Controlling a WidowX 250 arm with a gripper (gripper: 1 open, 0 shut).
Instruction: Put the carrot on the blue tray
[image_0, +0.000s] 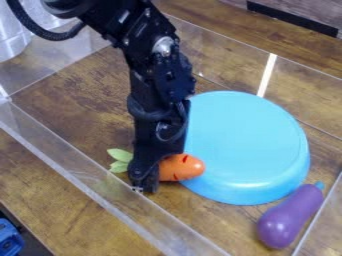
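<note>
The orange toy carrot lies on the wooden table against the left front rim of the blue tray, its green leafy top pointing left. My black gripper comes straight down over the carrot's leafy end, and its fingers stand around the carrot close to the table. The arm hides the middle of the carrot. I cannot tell whether the fingers are pressing on it. The light-blue round tray sits just right of the gripper with nothing on it.
A purple eggplant toy lies at the front right, next to the tray's rim. Clear plastic walls enclose the wooden table on the left and front. A blue object shows at the bottom left corner outside the wall.
</note>
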